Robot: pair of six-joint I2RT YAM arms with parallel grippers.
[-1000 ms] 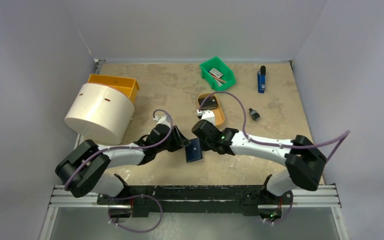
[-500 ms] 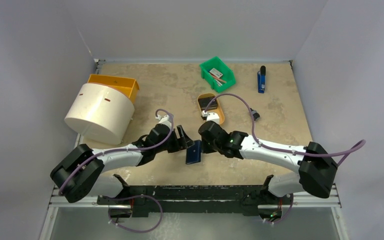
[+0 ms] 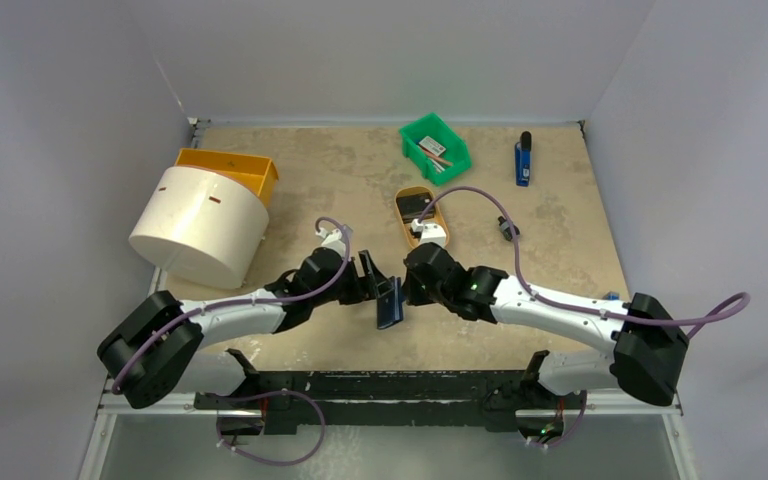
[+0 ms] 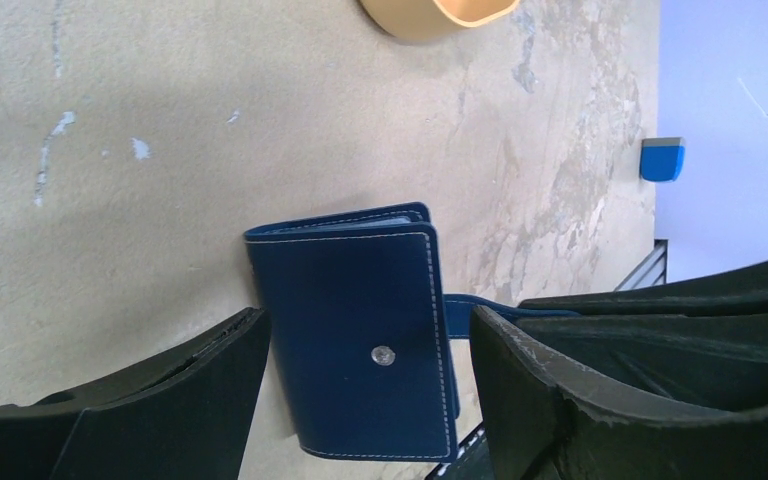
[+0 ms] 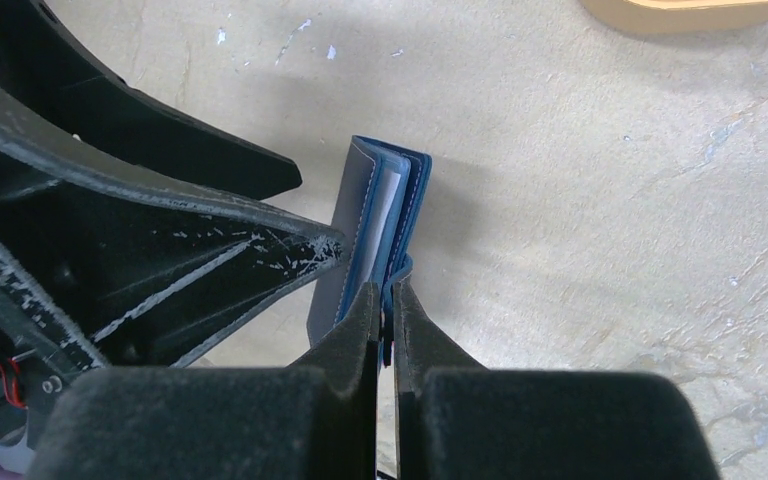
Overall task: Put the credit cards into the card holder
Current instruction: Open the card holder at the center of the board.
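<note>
Well, the card holder (image 3: 389, 303) hangs edge-up near the front middle of the table (image 3: 340, 190), between the two arms, its covers parted a little so a pale inner layer shows in the right wrist view. The right gripper (image 3: 406, 290) has its jaws pinched tight on the blue snap tab at the holder's side and carries it that way. The left gripper (image 3: 376, 282) stands spread wide, one finger on each side of the holder; the finger by the folded spine (image 4: 210, 390) is just beside the cover, and I cannot tell whether it touches, while the other is apart, with the tab in the gap. Whether the holder's lower edge meets the table I cannot tell. Just beyond the grippers lies the tan oval tray (image 3: 436, 232) with a dark item in it. Farther back are a green bin (image 3: 435, 146) and a blue object (image 3: 523, 160); a white drum (image 3: 200, 225) and an orange bin (image 3: 230, 170) stand well to the left
</note>
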